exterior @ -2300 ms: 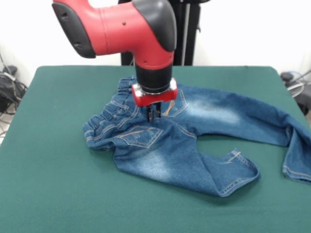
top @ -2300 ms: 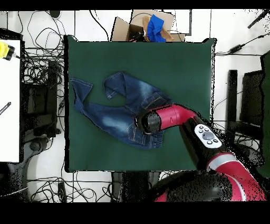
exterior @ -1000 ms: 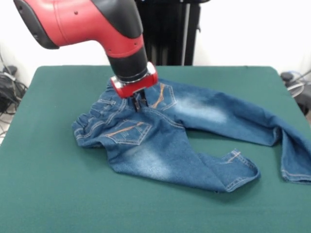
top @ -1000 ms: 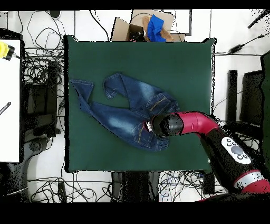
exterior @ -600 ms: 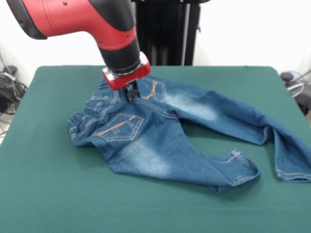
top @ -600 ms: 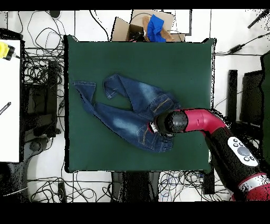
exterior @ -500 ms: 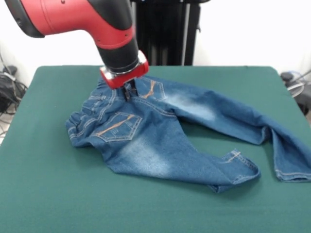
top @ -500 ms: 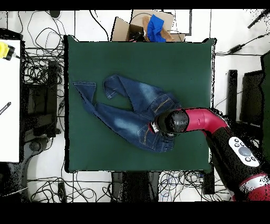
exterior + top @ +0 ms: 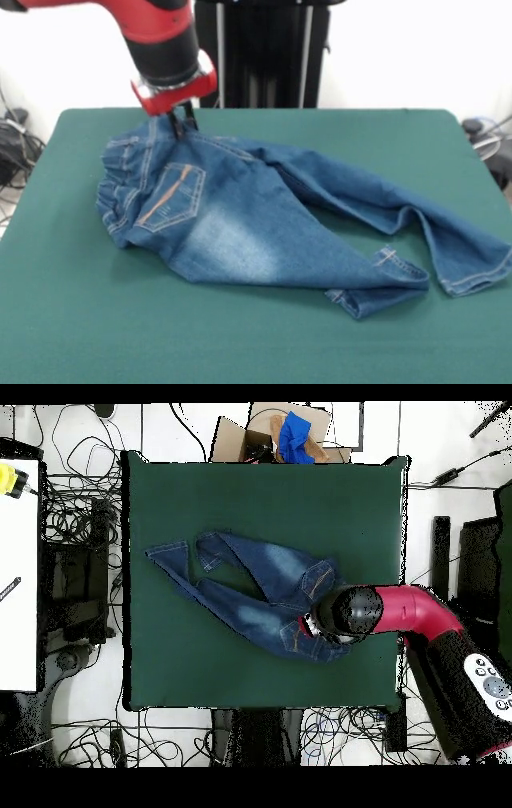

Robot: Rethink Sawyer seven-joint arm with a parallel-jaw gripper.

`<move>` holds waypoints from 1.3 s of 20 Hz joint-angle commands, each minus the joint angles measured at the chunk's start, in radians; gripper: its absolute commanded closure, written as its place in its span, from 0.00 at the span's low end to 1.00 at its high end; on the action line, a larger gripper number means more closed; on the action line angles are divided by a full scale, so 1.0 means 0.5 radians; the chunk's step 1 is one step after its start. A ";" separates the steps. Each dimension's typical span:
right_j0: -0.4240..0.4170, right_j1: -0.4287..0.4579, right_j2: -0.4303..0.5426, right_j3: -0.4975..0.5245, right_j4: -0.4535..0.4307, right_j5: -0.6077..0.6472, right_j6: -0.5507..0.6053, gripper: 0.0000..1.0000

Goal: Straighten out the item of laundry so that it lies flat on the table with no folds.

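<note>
Pinching jeans (image 9: 232,216) waistband, end effector (image 9: 181,124) closed

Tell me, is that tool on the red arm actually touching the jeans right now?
Touching. In the front view the tool meets the jeans at the waistband's far edge, with the denim drawn up to its tips and no gap showing.

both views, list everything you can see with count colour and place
jeans: 1, blue denim with orange stitching and pale faded patches, spread across the table's middle, legs toward the front view's right, one leg end folded.
table: 1, dark green cloth top, under the jeans.
cardboard box: 1, brown with a blue thing in it, on the floor beyond the table's far edge in the overhead view.
cables: many, black, on the floor round the table.
pedestal: 1, black, behind the table.
arm: 1, red and black, over the waistband end.
pincer: 1, black, pinching the jeans at the waistband.
</note>
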 commanded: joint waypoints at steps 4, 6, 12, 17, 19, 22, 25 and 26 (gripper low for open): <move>0.041 -0.166 0.142 -0.139 0.066 0.313 -0.440 1.00; 0.046 -0.126 0.136 -0.163 0.046 0.298 -0.452 1.00; 0.011 -0.036 0.107 -0.210 -0.024 0.234 -0.507 1.00; 0.002 0.023 0.098 -0.317 -0.074 0.272 -0.620 1.00; -0.001 0.040 0.088 -0.336 -0.082 0.273 -0.647 1.00; 0.004 0.078 0.066 -0.352 -0.092 0.249 -0.668 1.00; 0.018 0.116 0.039 -0.349 -0.097 0.206 -0.654 1.00; 0.021 0.113 0.031 -0.330 -0.095 0.182 -0.638 1.00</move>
